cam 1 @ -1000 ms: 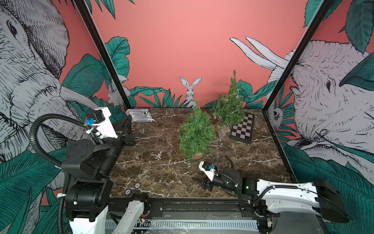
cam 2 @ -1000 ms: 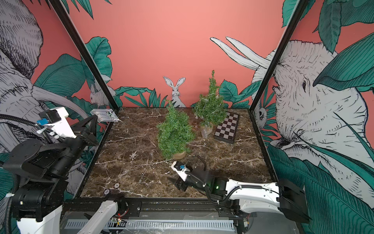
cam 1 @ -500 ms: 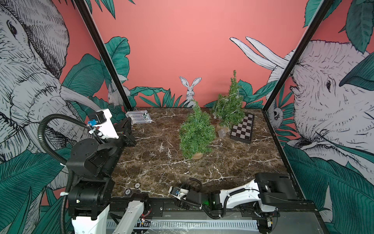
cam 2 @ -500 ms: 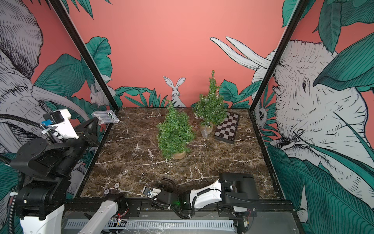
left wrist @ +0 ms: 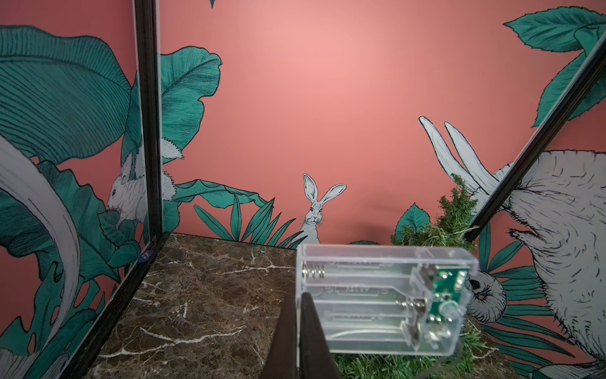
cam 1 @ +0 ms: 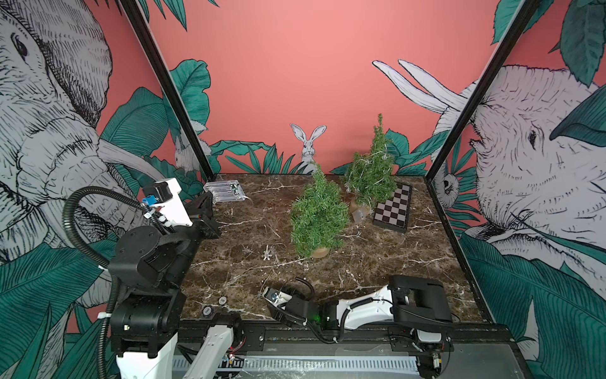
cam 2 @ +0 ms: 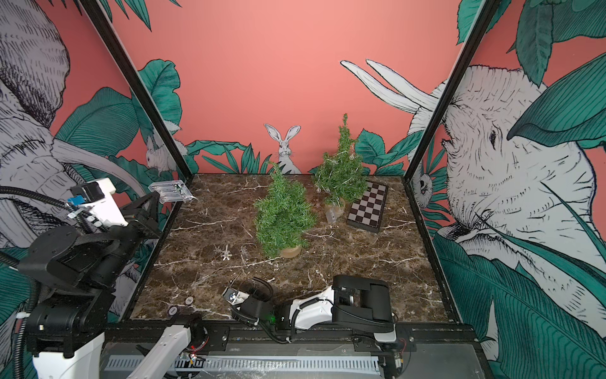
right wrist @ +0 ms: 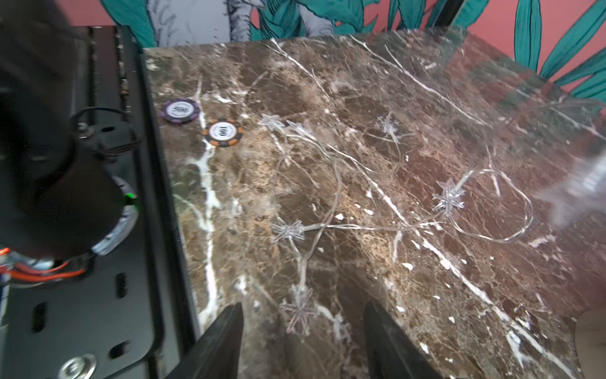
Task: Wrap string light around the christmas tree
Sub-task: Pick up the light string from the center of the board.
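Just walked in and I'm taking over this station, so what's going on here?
The left gripper is shut on the clear battery box of the string light, held up at the table's far left corner. The right gripper is open, low over the table's near edge above a star bulb. The string lies loose on the marble table; the front tree is bare, while the back tree already carries lights.
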You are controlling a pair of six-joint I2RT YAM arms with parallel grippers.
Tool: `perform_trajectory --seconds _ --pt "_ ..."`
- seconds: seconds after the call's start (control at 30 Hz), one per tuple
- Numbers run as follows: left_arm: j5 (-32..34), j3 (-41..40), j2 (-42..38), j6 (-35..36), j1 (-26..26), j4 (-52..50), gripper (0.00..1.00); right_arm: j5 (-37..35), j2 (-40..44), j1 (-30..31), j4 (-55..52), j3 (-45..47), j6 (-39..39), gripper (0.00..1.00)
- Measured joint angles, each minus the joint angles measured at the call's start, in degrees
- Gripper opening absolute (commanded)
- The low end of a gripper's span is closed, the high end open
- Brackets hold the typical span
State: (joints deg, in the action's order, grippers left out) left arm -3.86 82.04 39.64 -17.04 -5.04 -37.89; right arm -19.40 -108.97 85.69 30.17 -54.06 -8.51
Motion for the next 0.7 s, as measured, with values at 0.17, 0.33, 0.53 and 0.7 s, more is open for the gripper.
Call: perform_trajectory --seconds 0.17,0.33,0.53,0.7 --pt "0.33 -0.02 -0.04 0.00 0.00 -0.20 0.00 1.42 -2.78 -0.44 -2.60 -2.08 -0.57 0.59" --pt "0.72 -0.09 -0.07 0.00 0.00 -0.70 0.00 1.53 -4.48 -0.46 -4.48 -3.37 -1.27 0.57" --pt "0.70 -0.13 -0.07 0.00 0.00 -1.25 0.00 1.44 -6.71 -0.50 -5.86 -5.66 -1.99 0.52" --pt "0.68 -0.15 -0.07 0.00 0.00 -1.29 0.00 1.01 -7.69 -0.59 -6.45 -6.23 -2.54 0.40"
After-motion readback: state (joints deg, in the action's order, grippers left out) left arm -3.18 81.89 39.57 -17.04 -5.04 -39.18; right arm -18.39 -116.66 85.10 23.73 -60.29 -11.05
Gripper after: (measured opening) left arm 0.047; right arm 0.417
